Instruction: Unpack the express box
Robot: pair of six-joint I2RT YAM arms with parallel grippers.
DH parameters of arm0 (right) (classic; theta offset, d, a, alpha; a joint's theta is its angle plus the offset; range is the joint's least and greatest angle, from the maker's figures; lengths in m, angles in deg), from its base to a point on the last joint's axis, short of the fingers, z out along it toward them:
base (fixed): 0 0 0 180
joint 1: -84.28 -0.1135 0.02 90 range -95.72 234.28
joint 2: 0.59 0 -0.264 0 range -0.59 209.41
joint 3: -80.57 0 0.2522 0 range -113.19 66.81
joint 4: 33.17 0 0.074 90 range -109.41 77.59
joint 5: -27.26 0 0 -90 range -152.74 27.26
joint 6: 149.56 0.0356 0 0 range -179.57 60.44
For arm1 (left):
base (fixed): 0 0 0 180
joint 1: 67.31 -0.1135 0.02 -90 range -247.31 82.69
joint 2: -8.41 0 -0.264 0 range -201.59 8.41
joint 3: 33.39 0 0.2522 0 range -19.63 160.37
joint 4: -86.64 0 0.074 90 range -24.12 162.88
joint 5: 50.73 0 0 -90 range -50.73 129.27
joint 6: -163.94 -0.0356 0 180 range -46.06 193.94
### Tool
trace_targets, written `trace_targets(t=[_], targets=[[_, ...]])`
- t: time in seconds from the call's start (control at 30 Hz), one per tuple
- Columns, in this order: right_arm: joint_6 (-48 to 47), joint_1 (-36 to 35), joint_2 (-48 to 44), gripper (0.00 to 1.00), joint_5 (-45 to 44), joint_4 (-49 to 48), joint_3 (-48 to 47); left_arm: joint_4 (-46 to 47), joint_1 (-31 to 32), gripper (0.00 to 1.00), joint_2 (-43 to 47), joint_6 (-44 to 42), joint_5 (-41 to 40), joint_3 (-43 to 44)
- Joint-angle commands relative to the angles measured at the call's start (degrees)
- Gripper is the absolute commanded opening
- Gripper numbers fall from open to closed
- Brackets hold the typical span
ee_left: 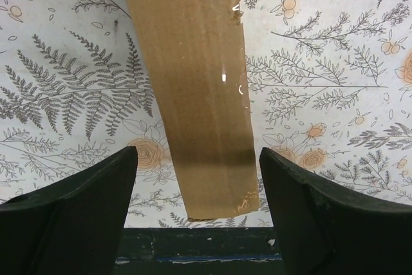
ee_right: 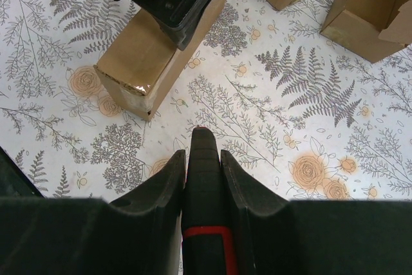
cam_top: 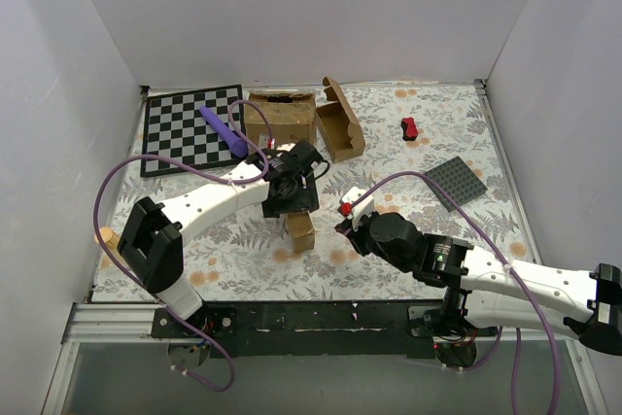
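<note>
The express box (cam_top: pixel 300 230) is a small closed brown cardboard mailer lying on the floral cloth in the middle. My left gripper (cam_top: pixel 290 193) hangs over its far end. In the left wrist view the box (ee_left: pixel 199 94) runs between my open left fingers (ee_left: pixel 90 210), with a gap on each side. My right gripper (cam_top: pixel 349 211) is just right of the box and is shut on a black tool with a red band (ee_right: pixel 204 185). The tool's tip points at the cloth beside the box's near corner (ee_right: pixel 148 62).
A large brown carton (cam_top: pixel 280 116) and an open small mailer (cam_top: pixel 340 125) stand at the back. A purple stick (cam_top: pixel 224 129) lies on a checkerboard mat (cam_top: pixel 185 133). A red piece (cam_top: pixel 409 127) and a grey plate (cam_top: pixel 456 182) lie at the right.
</note>
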State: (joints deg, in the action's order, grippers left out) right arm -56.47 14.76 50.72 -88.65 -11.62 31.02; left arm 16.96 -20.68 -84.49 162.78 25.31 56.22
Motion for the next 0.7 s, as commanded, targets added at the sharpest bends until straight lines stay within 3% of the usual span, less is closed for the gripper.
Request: trace_targets(t=[0.0, 0.13, 0.33, 0.57, 0.67], targets=[[-0.6, -0.3, -0.2, 0.01, -0.2, -2.5, -2.0, -2.4, 0.0, 0.77, 3.2, 0.4, 0.2, 3.3], [-0.6, -0.3, -0.2, 0.01, -0.5, -2.3, -2.4, -1.1, 0.0, 0.84, 1.8, 0.2, -0.7, 2.6], [-2.8, -0.3, -1.6, 0.01, 3.7, -0.1, -3.3, 0.7, -0.6, 0.84, -3.2, 0.3, -1.4, 2.1], [-7.9, -0.4, -3.9, 0.01, 11.8, 1.5, -4.2, 1.6, -1.4, 0.69, -5.7, -1.2, -3.3, 0.7], [-10.6, -0.4, -4.9, 0.01, 15.6, 0.2, -3.9, 2.1, -1.5, 0.58, -4.9, -3.3, -4.1, -0.6]])
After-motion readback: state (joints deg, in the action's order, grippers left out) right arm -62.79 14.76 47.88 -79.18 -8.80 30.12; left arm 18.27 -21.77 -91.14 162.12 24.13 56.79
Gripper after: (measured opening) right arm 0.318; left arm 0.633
